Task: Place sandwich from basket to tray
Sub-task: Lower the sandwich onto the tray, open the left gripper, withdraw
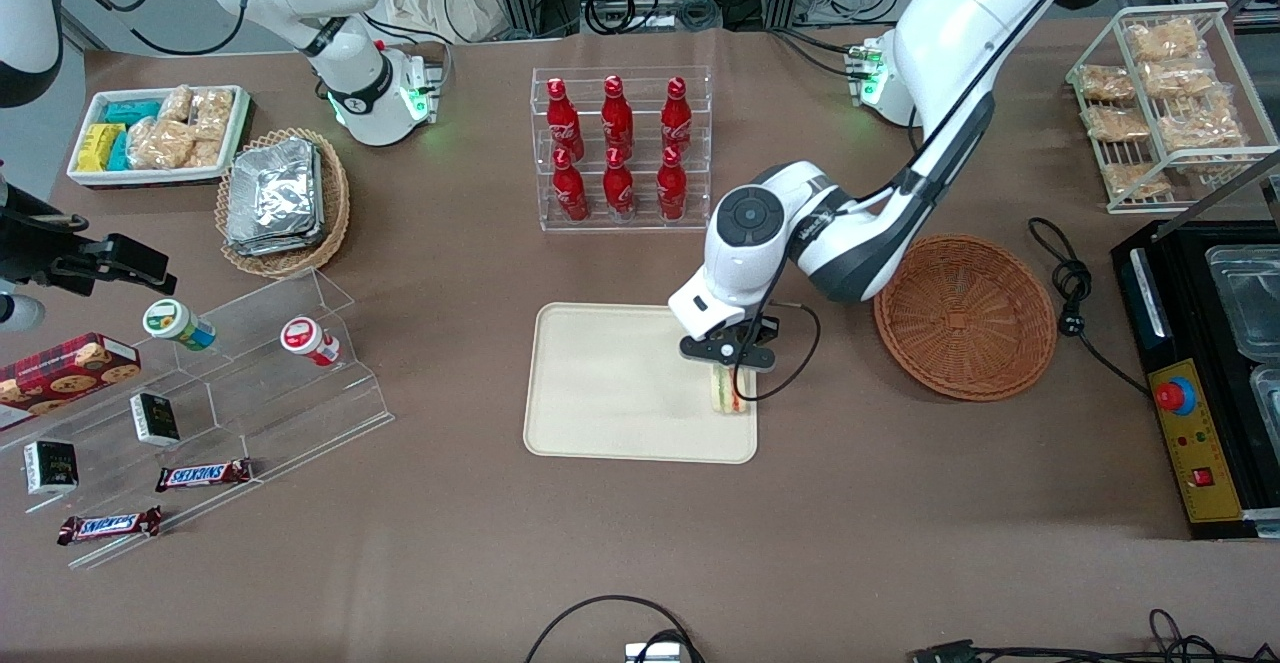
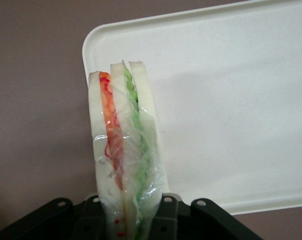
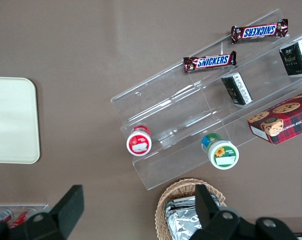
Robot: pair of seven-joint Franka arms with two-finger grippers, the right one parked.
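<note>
My jaws are pinched on the sandwich (image 2: 124,150), one finger pressed to each bread face, so its wrapped cut edge with the red, orange and green layers points away from my wrist. My gripper (image 1: 729,368) hangs fingers-down over the tray (image 1: 600,393), at the edge on the basket's side, in the half farther from the front camera, and the sandwich stands upright there at the tray's surface; I cannot tell if it touches. My forearm slopes down from the working arm's end of the table, passing over the rim of the basket (image 1: 965,315), which sits just beside the tray with nothing in it. Farther from the camera than the tray stands a clear rack of red bottles (image 1: 618,148), well apart from my gripper.
</note>
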